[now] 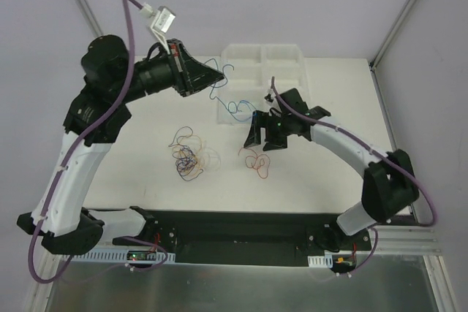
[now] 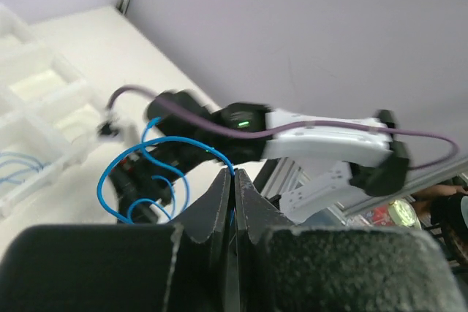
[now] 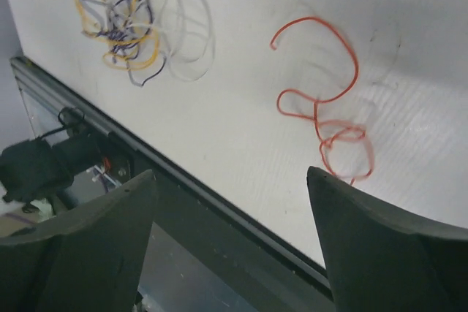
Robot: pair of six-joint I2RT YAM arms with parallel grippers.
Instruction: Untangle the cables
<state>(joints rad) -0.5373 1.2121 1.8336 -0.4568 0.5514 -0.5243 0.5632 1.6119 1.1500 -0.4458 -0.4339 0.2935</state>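
My left gripper (image 1: 219, 74) is raised near the white tray's left edge and is shut on a blue cable (image 1: 232, 106), which hangs down in curls toward the table. In the left wrist view the jaws are pressed together at the tips (image 2: 235, 174) with the blue cable (image 2: 150, 153) looping out to the left. My right gripper (image 1: 256, 137) is open and empty, just above a loose red cable (image 1: 257, 160). In the right wrist view the red cable (image 3: 322, 100) lies ahead of the open gripper (image 3: 230, 177). A tangle of orange, purple and white cables (image 1: 191, 155) lies at centre left, and shows in the right wrist view (image 3: 124, 20).
A white compartment tray (image 1: 287, 56) stands at the back centre, and shows in the left wrist view (image 2: 44, 100). The table's black front rail (image 3: 183, 173) runs along the table's near edge. The right arm (image 2: 322, 140) fills the middle of the left wrist view.
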